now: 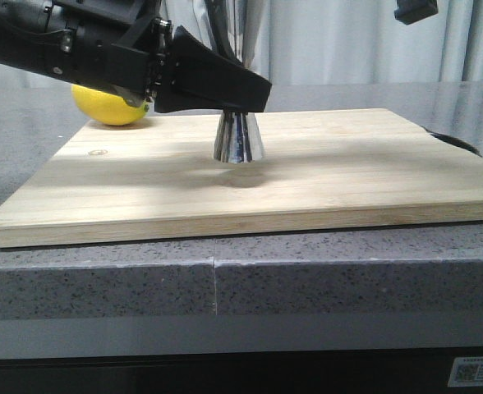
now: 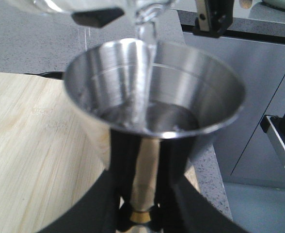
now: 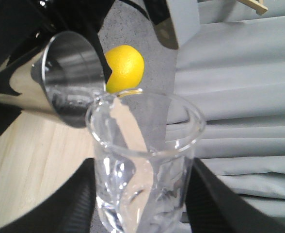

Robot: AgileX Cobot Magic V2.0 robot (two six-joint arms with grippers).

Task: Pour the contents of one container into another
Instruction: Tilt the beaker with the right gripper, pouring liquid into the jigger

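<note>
Polished steel on the jigger (image 2: 152,92), mirror-bright inside and out with a thin gold band at the waist, and clear, glossy glass on the beaker (image 3: 145,160) tipped at its rim. The left gripper (image 2: 142,194) and right gripper (image 3: 142,213) both look like matt black plastic, while the cutting board (image 1: 307,176) underneath shows pale, smooth wood with a fine straight grain. Speckled grey stone on the countertop (image 1: 324,283), a waxy, dimpled yellow skin on the lemon (image 1: 110,107), and soft grey cloth in the curtain (image 3: 244,97) behind.
</note>
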